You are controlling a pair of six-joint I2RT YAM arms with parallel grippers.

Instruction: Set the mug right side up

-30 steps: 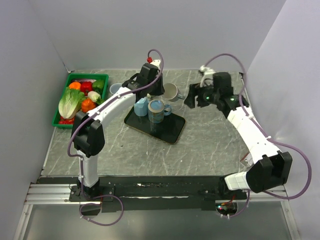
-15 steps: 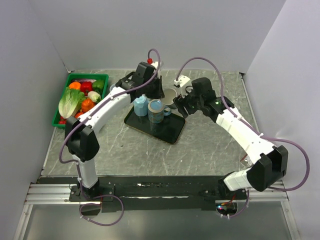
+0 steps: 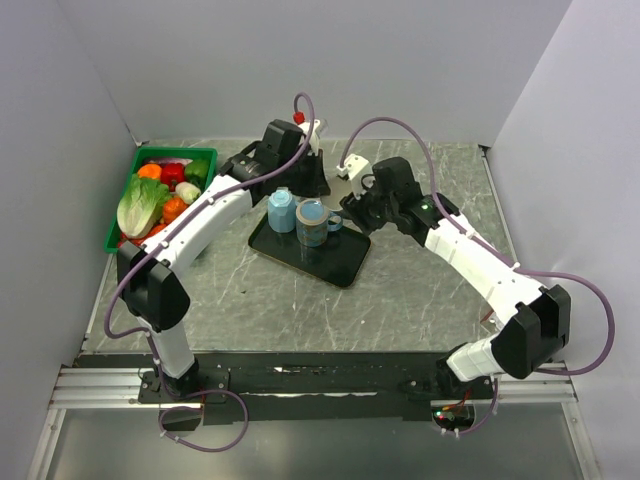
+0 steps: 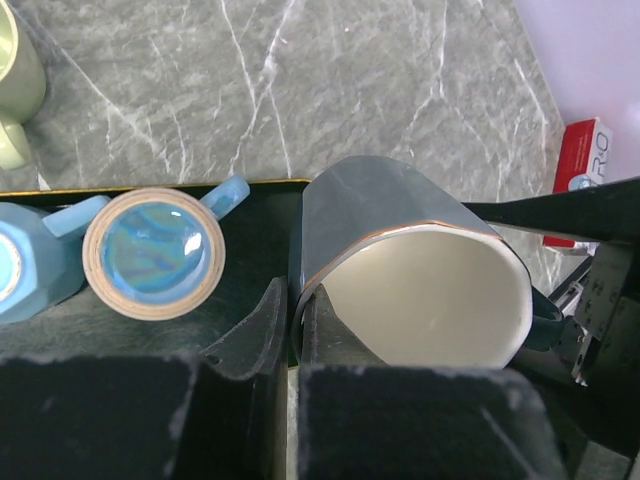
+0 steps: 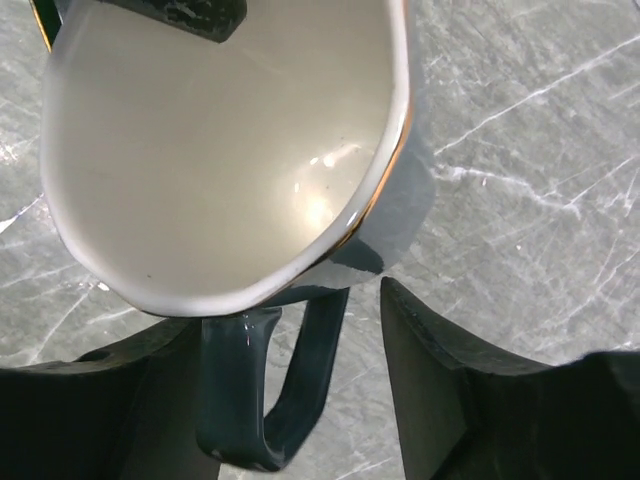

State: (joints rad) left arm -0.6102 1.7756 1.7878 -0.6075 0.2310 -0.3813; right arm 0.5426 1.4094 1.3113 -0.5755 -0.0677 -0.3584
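The mug [image 4: 420, 290] is grey-blue outside and cream inside, with a thin gold rim. It is tilted, its mouth facing the left wrist camera. My left gripper [image 4: 296, 300] is shut on its wall at the rim, one finger inside and one outside. In the right wrist view the mug's cream inside [image 5: 220, 150] fills the top, and its dark handle [image 5: 270, 400] hangs between the fingers of my right gripper [image 5: 295, 320]. That gripper is open, with a gap between the handle and the right finger [image 5: 430, 360]. From above, both grippers [image 3: 312, 183] [image 3: 355, 203] meet and hide most of the mug.
A black tray [image 3: 335, 262] holds a light blue mug [image 3: 281, 210] and a blue glazed mug [image 3: 312, 222], just left of the held mug. A green basket of vegetables [image 3: 160, 195] stands at the far left. A pale green mug [image 4: 15, 80] and a red box [image 4: 585, 155] are nearby.
My right arm has swung left to the mug, and its fingers now straddle the handle and stand narrower. The left gripper has kept its hold on the rim and risen slightly.
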